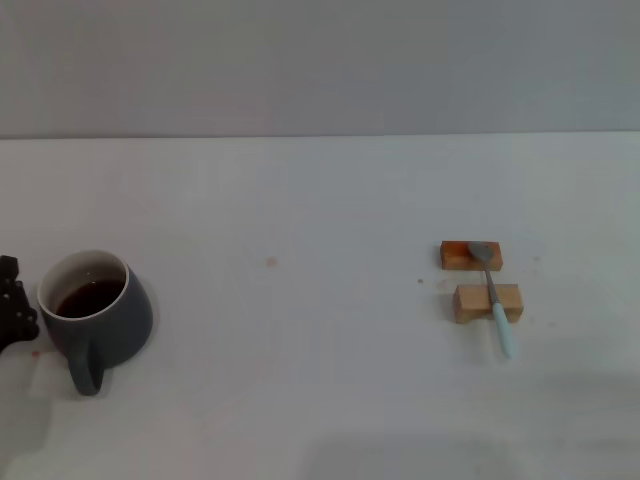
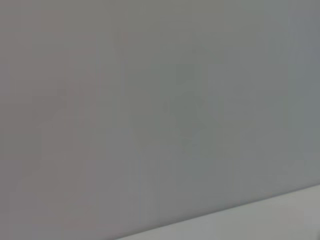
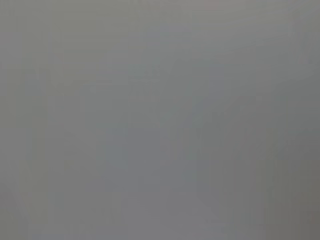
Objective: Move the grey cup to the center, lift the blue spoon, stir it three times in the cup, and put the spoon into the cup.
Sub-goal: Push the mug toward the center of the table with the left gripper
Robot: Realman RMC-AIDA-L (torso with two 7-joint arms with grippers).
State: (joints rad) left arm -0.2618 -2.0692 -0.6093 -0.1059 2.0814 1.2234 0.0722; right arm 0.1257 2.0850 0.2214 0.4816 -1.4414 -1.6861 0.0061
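The left gripper shows only as a black edge at the border of the head view, just beside the grey cup on the side away from the spoon; whether its jaws stand open or closed, I cannot tell, and nothing shows in its hold. The right gripper is out of sight in every view; the right wrist view shows only blank grey, the left also a strip of white table.

Taking the cup as landmark: it stands upright on the white table, its loop handle turned toward the robot, dark liquid well up inside. The blue spoon lies well apart from the cup, bridging two wooden blocks, bowl on the far block, pale handle overhanging the near one.

The chief risk is likely spillage: a jerky slide or a push high on the cup could slop the liquid or tip it. Later, a careless grasp of the slim spoon could knock it off its blocks.
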